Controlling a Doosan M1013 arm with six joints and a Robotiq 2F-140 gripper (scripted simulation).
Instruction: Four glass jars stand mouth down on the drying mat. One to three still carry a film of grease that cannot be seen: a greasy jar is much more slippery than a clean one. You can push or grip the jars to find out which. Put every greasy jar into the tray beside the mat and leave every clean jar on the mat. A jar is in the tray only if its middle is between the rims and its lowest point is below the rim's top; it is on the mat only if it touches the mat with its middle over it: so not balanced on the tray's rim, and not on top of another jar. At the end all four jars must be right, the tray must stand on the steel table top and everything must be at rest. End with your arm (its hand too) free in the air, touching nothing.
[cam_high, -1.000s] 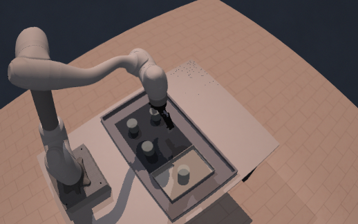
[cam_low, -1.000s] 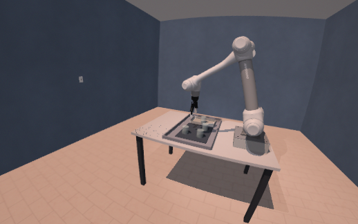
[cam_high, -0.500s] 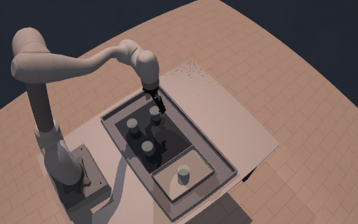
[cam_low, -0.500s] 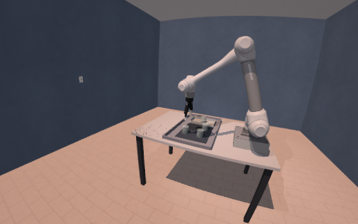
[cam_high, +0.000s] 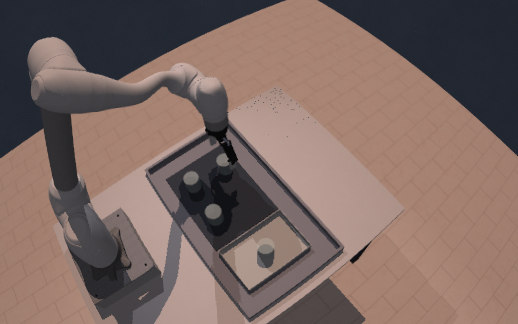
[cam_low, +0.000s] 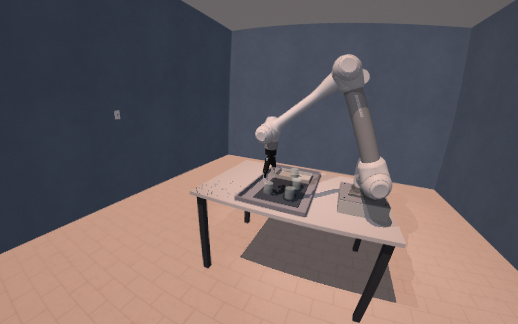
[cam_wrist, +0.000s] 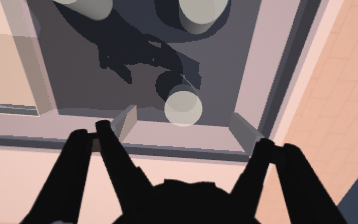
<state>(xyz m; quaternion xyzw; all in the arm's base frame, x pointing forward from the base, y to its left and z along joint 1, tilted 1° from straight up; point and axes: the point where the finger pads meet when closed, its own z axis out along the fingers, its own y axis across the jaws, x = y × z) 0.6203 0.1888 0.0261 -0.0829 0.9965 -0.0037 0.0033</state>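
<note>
The gripper (cam_wrist: 182, 137) hangs with fingers spread wide and empty, a jar (cam_wrist: 183, 105) just ahead, arm reaching downward.

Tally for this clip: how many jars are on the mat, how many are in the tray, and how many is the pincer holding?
Jars on the mat: 3 ()
Jars in the tray: 1 ()
Jars held by the pincer, which is open: 0
Total jars: 4

3 jars (cam_high: 213, 213) upright on mat (cam_high: 250, 202), 1 jar (cam_high: 265, 252) in tray (cam_high: 235, 260).
</note>
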